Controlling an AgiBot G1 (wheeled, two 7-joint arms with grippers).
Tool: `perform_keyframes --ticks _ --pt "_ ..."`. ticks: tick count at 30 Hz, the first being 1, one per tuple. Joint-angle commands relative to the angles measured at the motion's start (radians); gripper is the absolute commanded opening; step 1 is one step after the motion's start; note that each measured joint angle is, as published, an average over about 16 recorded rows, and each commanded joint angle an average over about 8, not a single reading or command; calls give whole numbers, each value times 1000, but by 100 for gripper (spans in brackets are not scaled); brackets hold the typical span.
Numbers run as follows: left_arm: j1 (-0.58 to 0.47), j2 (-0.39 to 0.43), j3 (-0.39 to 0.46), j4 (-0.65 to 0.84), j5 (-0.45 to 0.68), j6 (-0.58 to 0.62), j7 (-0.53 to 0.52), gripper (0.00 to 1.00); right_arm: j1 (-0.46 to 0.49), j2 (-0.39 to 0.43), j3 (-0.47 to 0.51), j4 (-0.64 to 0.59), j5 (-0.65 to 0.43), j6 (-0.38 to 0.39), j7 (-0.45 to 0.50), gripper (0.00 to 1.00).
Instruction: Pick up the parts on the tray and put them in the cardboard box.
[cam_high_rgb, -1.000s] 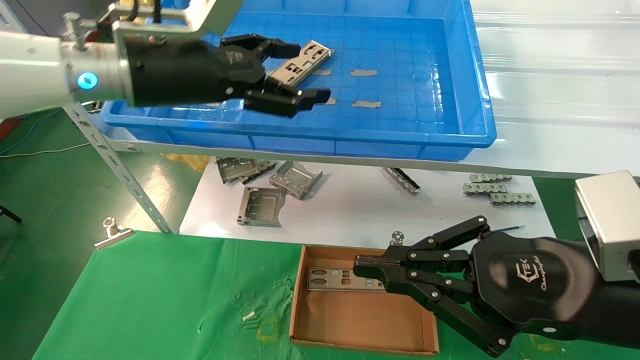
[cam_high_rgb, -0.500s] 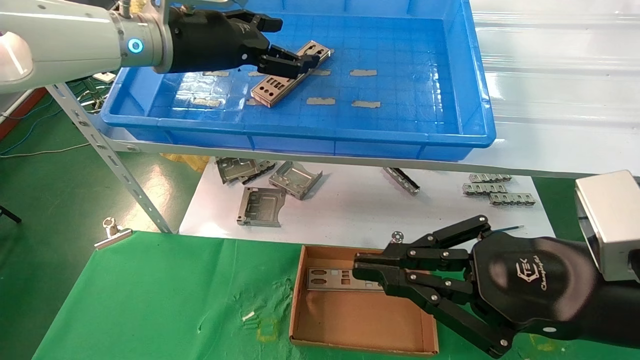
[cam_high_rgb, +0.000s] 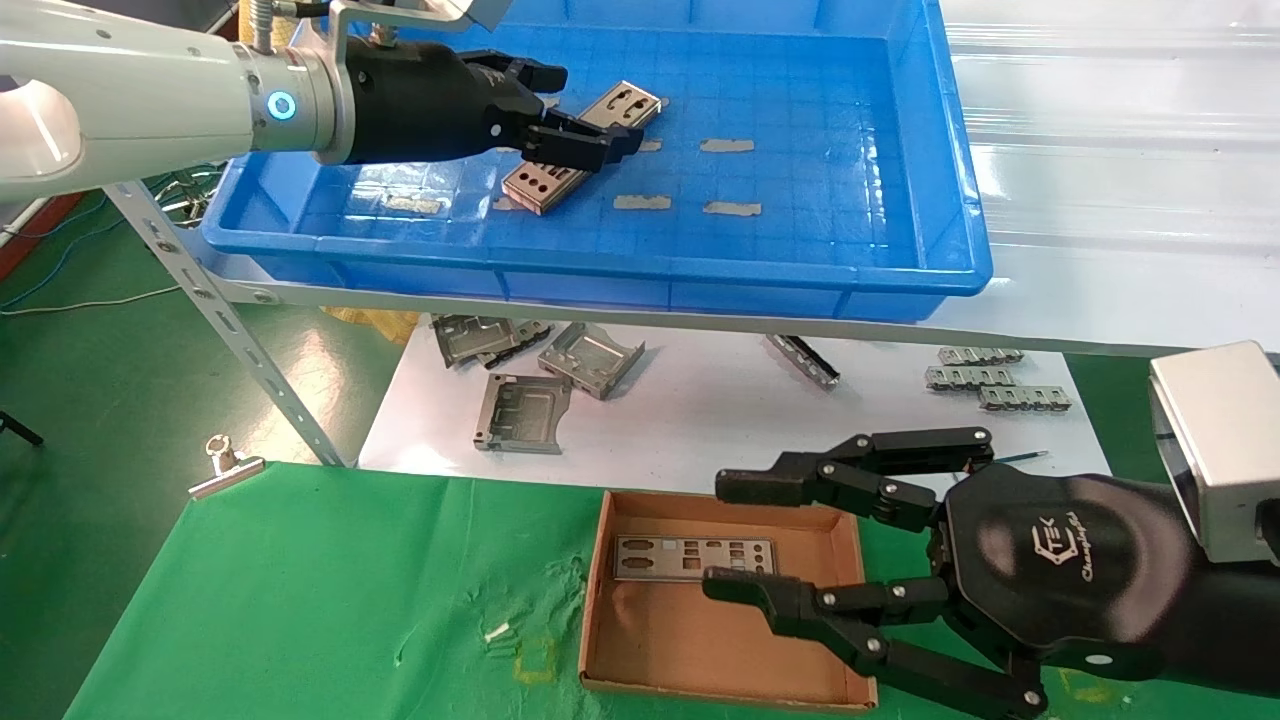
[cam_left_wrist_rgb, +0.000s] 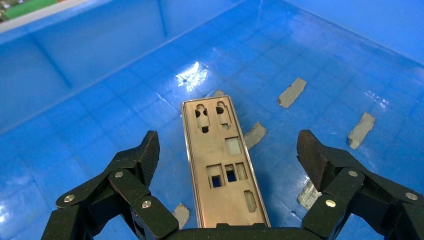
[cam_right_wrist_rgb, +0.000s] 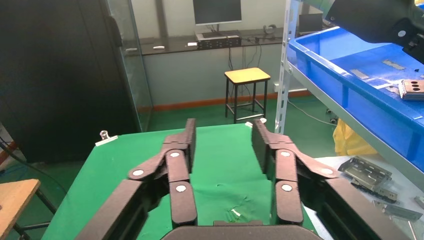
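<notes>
Left gripper (cam_left_wrist_rgb: 227, 160): fingers spread wide, one to each side of the plate in the tray (cam_left_wrist_rgb: 223, 165), neither pad touching its long edges in the wrist view; nothing is grasped. The plate lies flat on the grid floor of the tray (cam_high_rgb: 850, 150), in the half nearer the left arm, and runs lengthwise between the fingers, its far end with the two keyhole slots pointing away from the palm. In the head view the left gripper (cam_high_rgb: 575, 138) sits low over the middle of that plate, with grey tape patches (cam_high_rgb: 727, 146) on the floor beyond it. Right gripper (cam_high_rgb: 755, 535): fingers released and apart, holding nothing, poised at the edge of the cardboard box (cam_high_rgb: 700, 660), which stands on the green cloth well below and in front of the tray. One plate in the box (cam_high_rgb: 695, 558) lies flat against the wall nearer the tray, just beside the lower right fingertip. Folded brackets (cam_high_rgb: 590, 357) and ridged strips (cam_high_rgb: 985, 378) lie on the white sheet under the tray. Risks, as judged: the plate is thin and flat on the floor, so closing fingers may ride over its edges or skate it along the grid; a pinch off centre would let it pivot and drop. Fingertips set too low may catch on tape.
</notes>
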Motion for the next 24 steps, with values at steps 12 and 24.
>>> perform_keyframes --ticks 12,24 --pt "15 3 29 -27 13 -46 -57 0 0 0 0 0 0 0 0 100" --pt "33 5 53 -63 5 -80 -84 0 0 0 0 0 0 0 0 100"
